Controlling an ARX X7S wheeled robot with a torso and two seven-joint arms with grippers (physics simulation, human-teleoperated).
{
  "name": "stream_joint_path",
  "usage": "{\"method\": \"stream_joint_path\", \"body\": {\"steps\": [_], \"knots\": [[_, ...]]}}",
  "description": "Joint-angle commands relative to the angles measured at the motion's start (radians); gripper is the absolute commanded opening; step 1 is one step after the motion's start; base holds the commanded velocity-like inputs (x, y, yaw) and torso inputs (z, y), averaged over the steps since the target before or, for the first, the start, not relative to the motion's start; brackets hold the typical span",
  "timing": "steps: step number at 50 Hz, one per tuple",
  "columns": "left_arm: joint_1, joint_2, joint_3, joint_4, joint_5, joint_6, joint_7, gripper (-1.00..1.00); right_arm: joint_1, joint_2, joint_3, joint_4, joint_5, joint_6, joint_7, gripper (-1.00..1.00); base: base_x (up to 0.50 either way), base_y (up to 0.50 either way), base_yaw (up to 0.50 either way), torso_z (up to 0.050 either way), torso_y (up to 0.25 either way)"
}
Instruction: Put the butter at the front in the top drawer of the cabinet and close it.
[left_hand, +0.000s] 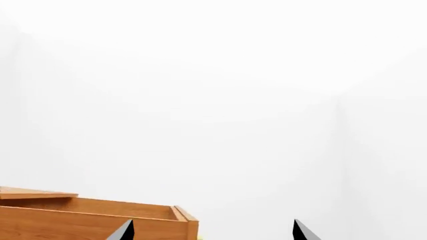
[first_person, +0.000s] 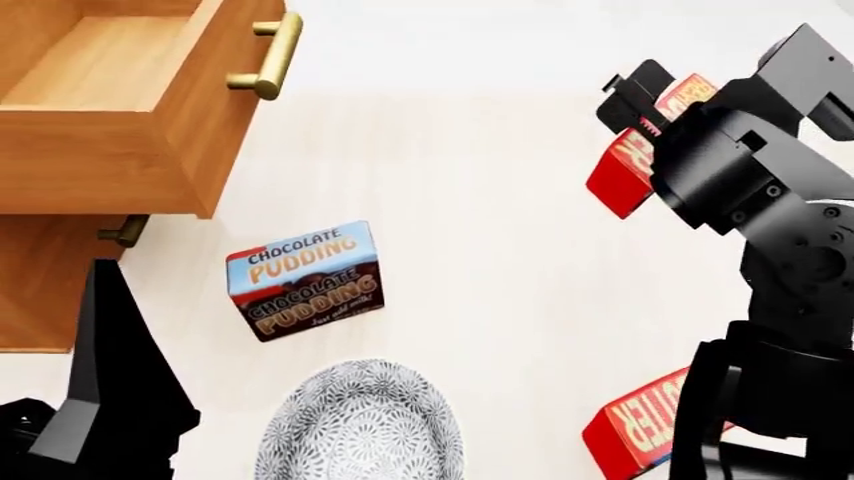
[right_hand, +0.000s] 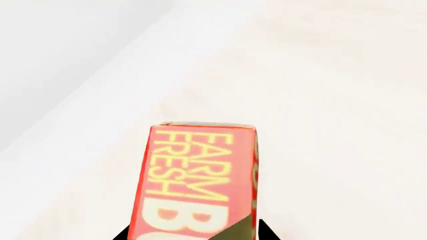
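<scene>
My right gripper (first_person: 654, 125) is raised at the right of the head view, shut on a red butter carton (first_person: 617, 172). In the right wrist view that butter (right_hand: 200, 175) fills the space between the two black fingertips, its "FARM FRESH" lettering facing the camera. A second, identical butter carton (first_person: 638, 428) lies lower right, partly behind the right arm. The top drawer (first_person: 100, 120) of the cabinet (first_person: 40, 290) stands pulled out at upper left, with nothing visible inside. My left gripper (left_hand: 213, 232) is open and holds nothing, with the drawer's corner (left_hand: 93, 220) beside one fingertip.
A Chocolate Pudding box (first_person: 304, 280) stands in the middle of the floor and a patterned grey bowl (first_person: 360, 428) sits just in front of it. The brass handle (first_person: 274, 55) juts out from the open drawer. My left arm (first_person: 114, 390) rises at lower left below the shut lower drawer.
</scene>
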Motion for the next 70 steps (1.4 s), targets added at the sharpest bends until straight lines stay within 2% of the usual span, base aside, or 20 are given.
{"method": "stream_joint_path", "body": {"steps": [1,21,52,70], "knots": [[0.007,-0.004,0.001,0.005,0.001,0.005,-0.001,1.0,0.017,0.007,-0.002,-0.049,0.013,0.014,0.0,-1.0,0.0,0.0,0.0,0.0,0.131],[0.014,-0.009,0.006,0.018,0.007,0.004,-0.009,1.0,-0.009,0.01,0.012,-0.147,0.087,0.047,0.047,-1.0,0.0,0.0,0.0,0.0,0.103],[0.027,-0.012,0.019,0.019,0.018,0.019,-0.008,1.0,-0.078,-0.015,0.1,-0.49,0.434,0.097,0.246,-1.0,0.0,0.0,0.0,0.0,0.093],[0.016,-0.017,0.032,0.015,0.02,0.009,-0.014,1.0,-0.049,-0.045,0.056,-0.542,0.529,0.066,0.284,-1.0,0.0,0.0,0.0,0.0,0.058]]}}
